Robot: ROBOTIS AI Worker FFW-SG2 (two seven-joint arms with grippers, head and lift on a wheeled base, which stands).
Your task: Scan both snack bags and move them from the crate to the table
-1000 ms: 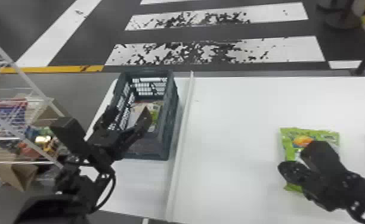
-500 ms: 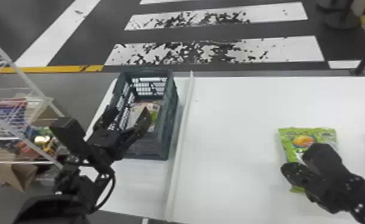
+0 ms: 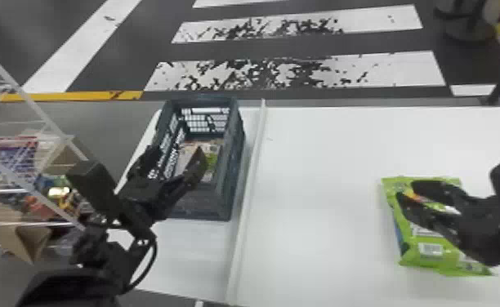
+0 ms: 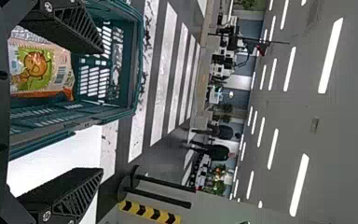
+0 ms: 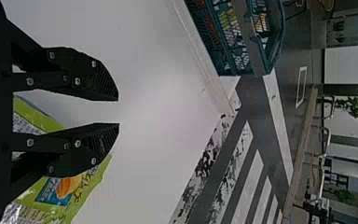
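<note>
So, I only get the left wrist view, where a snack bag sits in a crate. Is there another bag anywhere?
Observer: Yes, a green snack bag lies on the white table, on the robot's right.
Operator: Has that other arm grabbed it?
Observer: It doesn't look like it; the right end effector has its fingers apart, with nothing between the tips.
Operator: Is anything between that bag and the crate?
Observer: A pale strip runs along the surface between the crate and the bag.
</note>
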